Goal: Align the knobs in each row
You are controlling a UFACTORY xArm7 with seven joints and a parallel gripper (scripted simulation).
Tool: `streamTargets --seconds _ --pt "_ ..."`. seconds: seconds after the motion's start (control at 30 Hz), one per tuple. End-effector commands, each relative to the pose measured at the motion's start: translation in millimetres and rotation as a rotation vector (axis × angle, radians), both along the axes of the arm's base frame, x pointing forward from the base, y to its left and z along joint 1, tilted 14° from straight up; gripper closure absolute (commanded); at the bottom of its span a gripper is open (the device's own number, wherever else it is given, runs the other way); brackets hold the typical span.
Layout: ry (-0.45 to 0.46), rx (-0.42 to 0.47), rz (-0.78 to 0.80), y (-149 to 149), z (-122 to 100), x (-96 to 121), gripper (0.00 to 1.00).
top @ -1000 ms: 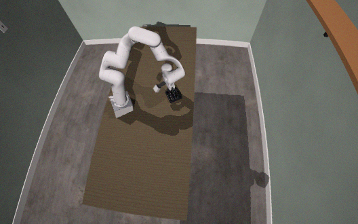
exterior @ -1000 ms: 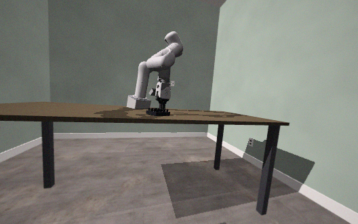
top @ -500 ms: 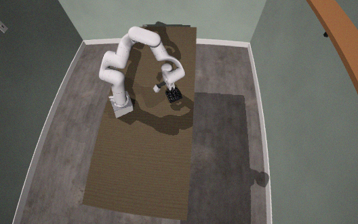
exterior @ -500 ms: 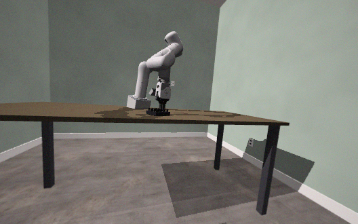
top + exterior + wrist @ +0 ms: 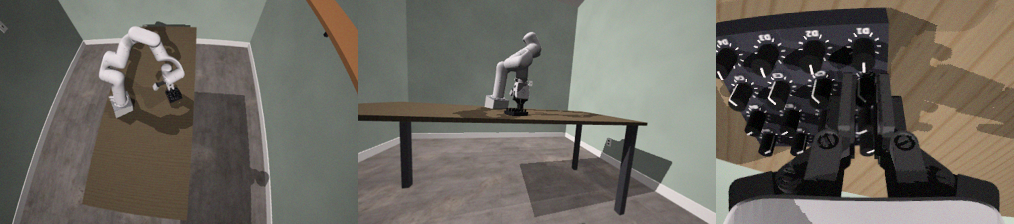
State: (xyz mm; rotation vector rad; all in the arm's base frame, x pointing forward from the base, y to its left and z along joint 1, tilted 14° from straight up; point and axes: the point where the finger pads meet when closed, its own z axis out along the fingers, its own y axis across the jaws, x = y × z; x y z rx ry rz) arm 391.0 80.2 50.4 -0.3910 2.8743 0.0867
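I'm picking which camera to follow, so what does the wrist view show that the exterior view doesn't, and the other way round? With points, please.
Only the wrist: printed names such as D1 and D2, and white lines on knobs like D1 [image 5: 863, 50].

Only the exterior: the arm's pale base block [image 5: 493, 102] and the table's dark legs [image 5: 405, 154].

Both: the gripper [image 5: 520, 108] [image 5: 865, 91], the knob box [image 5: 516, 113] [image 5: 816, 21] and the wooden tabletop [image 5: 426, 110] [image 5: 956, 107].

pale green walls [image 5: 305, 102] [image 5: 646, 68] | grey floor [image 5: 217, 149] [image 5: 470, 170] | white baseboards [image 5: 222, 43] [image 5: 493, 135]
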Motion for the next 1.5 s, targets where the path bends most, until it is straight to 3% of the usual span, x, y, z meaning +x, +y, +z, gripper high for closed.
streamTargets --seconds 0.0,0.47,0.5,1.47 --pt "0.012 0.018 -0.099 -0.1 1.0 0.8 0.92" --pt "0.013 0.019 -0.106 -0.1 1.0 0.8 0.92" --pt "0.013 0.019 -0.106 -0.1 1.0 0.8 0.81" --pt "0.013 0.019 -0.106 -0.8 8.5 -0.9 0.81"
